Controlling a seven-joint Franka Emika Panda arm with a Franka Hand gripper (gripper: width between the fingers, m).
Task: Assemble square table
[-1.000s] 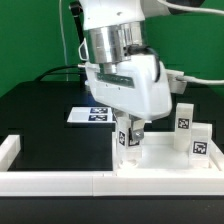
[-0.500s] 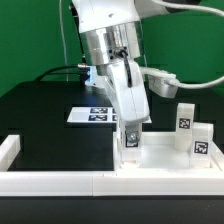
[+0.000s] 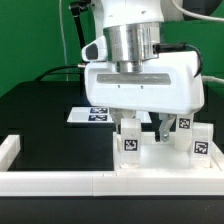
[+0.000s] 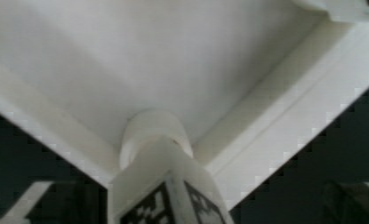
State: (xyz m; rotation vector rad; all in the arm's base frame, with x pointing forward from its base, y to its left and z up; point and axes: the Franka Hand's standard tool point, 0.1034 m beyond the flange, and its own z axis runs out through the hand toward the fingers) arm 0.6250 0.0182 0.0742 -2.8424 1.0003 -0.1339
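Square table top (image 3: 160,160) flat on the black counter (image 3: 40,110), against the white border wall (image 3: 60,181). Leg (image 3: 129,138) upright on its corner, two more legs (image 3: 198,140) at the exterior view's right. Jaws directly above the leg; spread wide. Marker board (image 3: 85,114) behind.

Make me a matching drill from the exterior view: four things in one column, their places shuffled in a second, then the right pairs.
Things:
1. gripper
2. marker board
3. square top
4. leg with tag

Places:
A. flat on the black table, behind the gripper
B. at the view's right, beside the arm
C. low over the square top
D. in the corner of the border walls

Pairs: 1-C, 2-A, 3-D, 4-B
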